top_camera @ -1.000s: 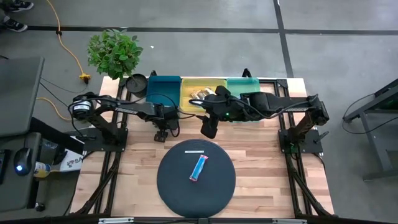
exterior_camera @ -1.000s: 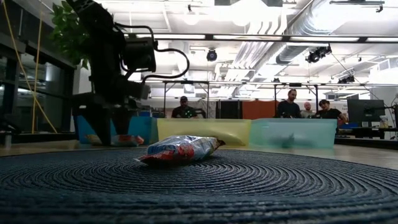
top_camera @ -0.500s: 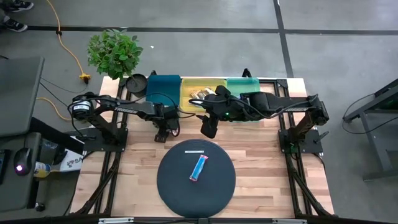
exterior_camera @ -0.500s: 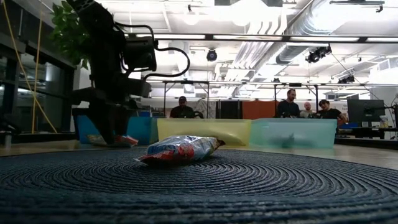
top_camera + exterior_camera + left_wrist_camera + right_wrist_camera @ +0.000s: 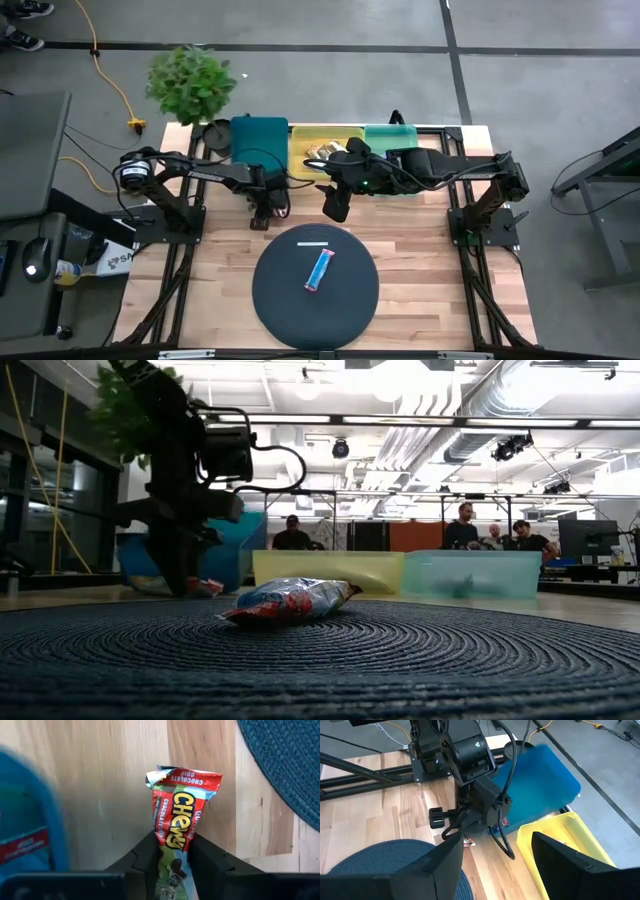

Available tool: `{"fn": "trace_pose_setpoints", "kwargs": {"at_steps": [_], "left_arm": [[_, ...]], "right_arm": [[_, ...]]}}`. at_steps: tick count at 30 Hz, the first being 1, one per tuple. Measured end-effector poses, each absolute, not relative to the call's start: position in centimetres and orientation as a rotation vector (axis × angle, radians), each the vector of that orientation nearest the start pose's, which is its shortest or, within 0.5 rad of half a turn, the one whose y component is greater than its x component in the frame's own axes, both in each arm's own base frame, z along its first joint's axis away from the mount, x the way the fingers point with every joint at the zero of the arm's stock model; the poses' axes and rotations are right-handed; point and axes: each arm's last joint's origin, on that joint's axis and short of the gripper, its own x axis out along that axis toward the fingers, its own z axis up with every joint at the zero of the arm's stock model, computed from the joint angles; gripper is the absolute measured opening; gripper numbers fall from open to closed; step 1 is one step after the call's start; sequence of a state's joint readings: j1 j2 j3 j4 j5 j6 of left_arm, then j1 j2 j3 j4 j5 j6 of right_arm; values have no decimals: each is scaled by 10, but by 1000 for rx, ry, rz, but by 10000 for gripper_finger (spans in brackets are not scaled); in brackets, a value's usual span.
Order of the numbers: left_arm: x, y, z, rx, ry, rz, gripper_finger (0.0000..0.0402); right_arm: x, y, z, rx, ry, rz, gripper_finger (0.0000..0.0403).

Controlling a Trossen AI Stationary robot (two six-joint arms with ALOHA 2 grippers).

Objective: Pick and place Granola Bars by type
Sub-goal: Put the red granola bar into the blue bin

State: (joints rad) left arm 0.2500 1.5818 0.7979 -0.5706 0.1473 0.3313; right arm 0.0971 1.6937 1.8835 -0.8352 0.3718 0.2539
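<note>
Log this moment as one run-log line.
left pincer: shut on Chewy bar, beside blue bin | right pincer: open, idle by yellow bin | mat: one bar left

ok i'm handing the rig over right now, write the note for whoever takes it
Left gripper: shut on a red Chewy bar, low over the bare wood beside the blue bin, which looks knocked askew, tilted in the low view.
Right gripper: open and empty, hovering near the yellow bin, waiting.
Round mat: one blue bar and one thin pale strip lie on it.
Done: some bars already sit in the yellow bin; the teal bin contents are hard to make out.
Left: drop the Chewy bar in its bin, then sort the one on the mat. Probably straighten the blue bin first.
</note>
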Motion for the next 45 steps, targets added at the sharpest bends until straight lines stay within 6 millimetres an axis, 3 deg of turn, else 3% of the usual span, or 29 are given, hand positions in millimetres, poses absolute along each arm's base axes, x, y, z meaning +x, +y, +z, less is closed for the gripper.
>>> {"fn": "trace_pose_setpoints", "kwargs": {"at_steps": [17,31,36,45], "left_arm": [[260,63,159,53,1342,-102,87],[258,60,161,-68,1365,-142,87],[270,61,184,-92,1321,-177,87],[298,68,255,-38,1178,-177,87]], "right_arm": [[356,24,413,89,596,-351,220],[356,24,413,83,598,-356,220],[355,24,412,79,614,-358,220],[354,23,411,78,627,-360,220]]}}
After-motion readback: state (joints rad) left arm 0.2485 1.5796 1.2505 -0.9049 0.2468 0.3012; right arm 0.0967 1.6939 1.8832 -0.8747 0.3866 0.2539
